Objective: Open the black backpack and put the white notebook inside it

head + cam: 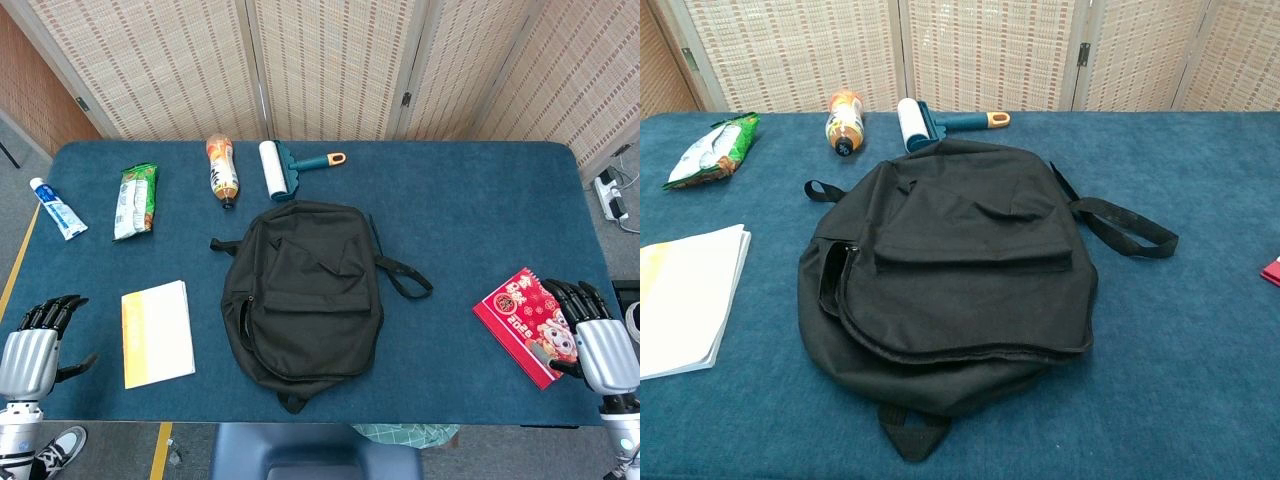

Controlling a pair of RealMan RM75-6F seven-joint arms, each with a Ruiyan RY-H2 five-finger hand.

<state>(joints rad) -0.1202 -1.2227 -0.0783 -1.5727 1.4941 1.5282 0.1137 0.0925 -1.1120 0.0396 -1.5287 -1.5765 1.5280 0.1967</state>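
The black backpack (302,293) (950,270) lies flat in the middle of the blue table, front pocket up, its zipper slightly parted at its left side. The white notebook (157,332) (682,297), with a yellow-tinted cover, lies to the left of the backpack. My left hand (38,342) hovers at the table's front left corner, fingers spread, holding nothing. My right hand (592,330) is at the front right edge, fingers apart, beside a red calendar. Neither hand shows in the chest view.
A red calendar (525,322) lies at the right, below my right hand's fingers. Along the back stand a lint roller (285,167), an orange bottle (222,168), a green snack bag (134,199) and a toothpaste tube (57,208).
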